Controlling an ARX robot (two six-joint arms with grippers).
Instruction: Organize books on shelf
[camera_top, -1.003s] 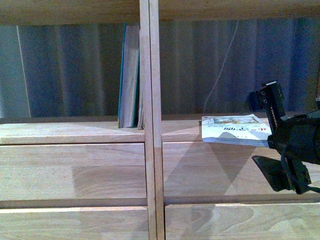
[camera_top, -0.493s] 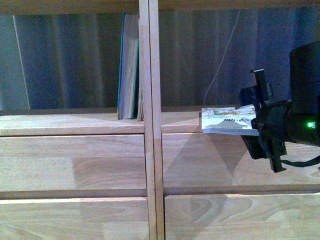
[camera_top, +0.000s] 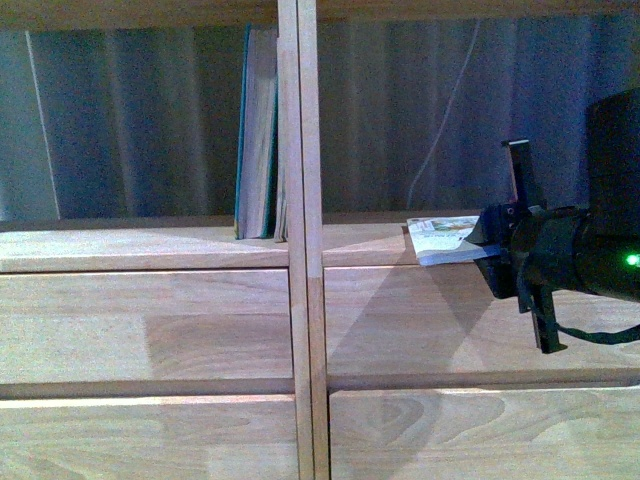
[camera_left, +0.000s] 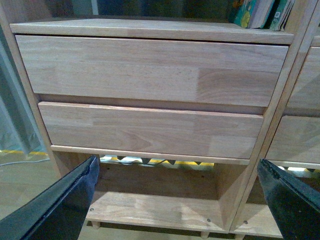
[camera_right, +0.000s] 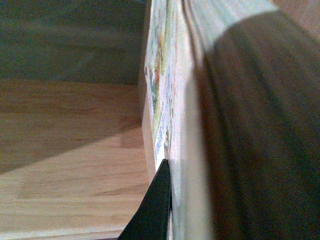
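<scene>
The cream-white paperback book (camera_top: 445, 240) juts out over the front edge of the light wood shelf (camera_top: 150, 250), in the right column. My right gripper (camera_top: 490, 240) is shut on its near end. In the right wrist view the book (camera_right: 175, 100) fills the middle edge-on, with one dark finger (camera_right: 155, 210) pressed against its cover. Teal-green books (camera_top: 258, 140) stand upright in the left column, against the central upright (camera_top: 300, 150). My left gripper (camera_left: 177, 200) is open, low in front of the left drawer fronts (camera_left: 150, 70), holding nothing. The teal books (camera_left: 260, 12) show at the top there.
Plank drawer fronts (camera_top: 140, 340) lie below the shelf board in both columns. A thin white cable (camera_top: 445, 120) hangs behind the right compartment. The left wrist view shows the shelf's bottom board (camera_left: 150, 210) and short legs over a wooden floor.
My right gripper has rolled with the book, so its fingers now stand more upright. The book has shifted slightly right, and less of its cover shows.
</scene>
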